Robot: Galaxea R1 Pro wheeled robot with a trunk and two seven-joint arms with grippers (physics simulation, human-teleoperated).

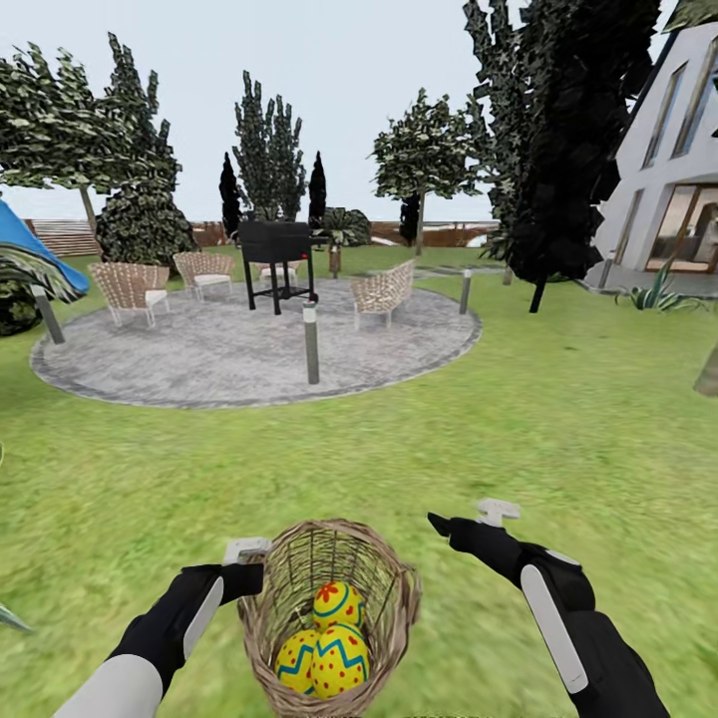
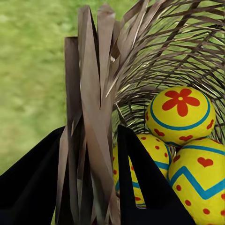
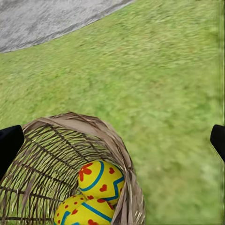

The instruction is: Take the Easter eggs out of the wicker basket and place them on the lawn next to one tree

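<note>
Head view shows the left gripper [image 1: 249, 563] clamped on the wicker basket [image 1: 394, 588] rim, likely steadying or carrying it, three Easter eggs [image 1: 329, 643] inside, above the lawn [image 1: 558, 419]. The right gripper [image 1: 464, 521] hangs spread wide, empty, beside it.

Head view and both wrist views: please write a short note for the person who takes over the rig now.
Left pincer: shut on the wicker basket rim, one finger inside, one outside.
Right pincer: open, empty, beside the basket above the lawn.
All three Easter eggs lie in the basket.
Done: basket gripped.
Left: bring the eggs to one tree and put all three on the grass beside it.
</note>
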